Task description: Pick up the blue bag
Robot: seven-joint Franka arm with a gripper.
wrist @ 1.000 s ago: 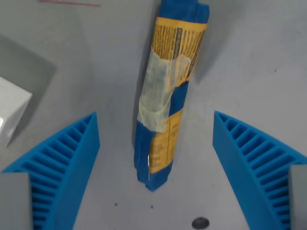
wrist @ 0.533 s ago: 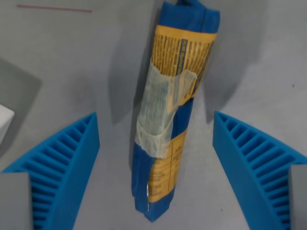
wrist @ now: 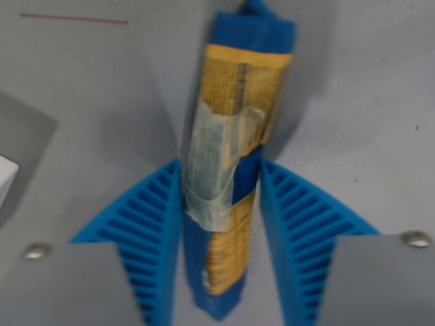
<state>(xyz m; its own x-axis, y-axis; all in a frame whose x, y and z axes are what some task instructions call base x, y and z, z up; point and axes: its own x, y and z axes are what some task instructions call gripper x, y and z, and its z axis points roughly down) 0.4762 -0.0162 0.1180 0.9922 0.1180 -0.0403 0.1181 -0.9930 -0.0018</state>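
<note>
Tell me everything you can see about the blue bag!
The blue bag is long and narrow, running from the top of the wrist view down to its bottom. It looks like crinkly plastic, with a yellow printed label and a strip of clear tape across its middle. The print is too blurry to read. It lies over the grey table. The gripper has its two ribbed blue fingers pressed against the bag's lower half, one on each side.

The tool (wrist: 221, 231) has closed its ribbed fingers (wrist: 153, 224) against the blue bag (wrist: 228, 170).
</note>
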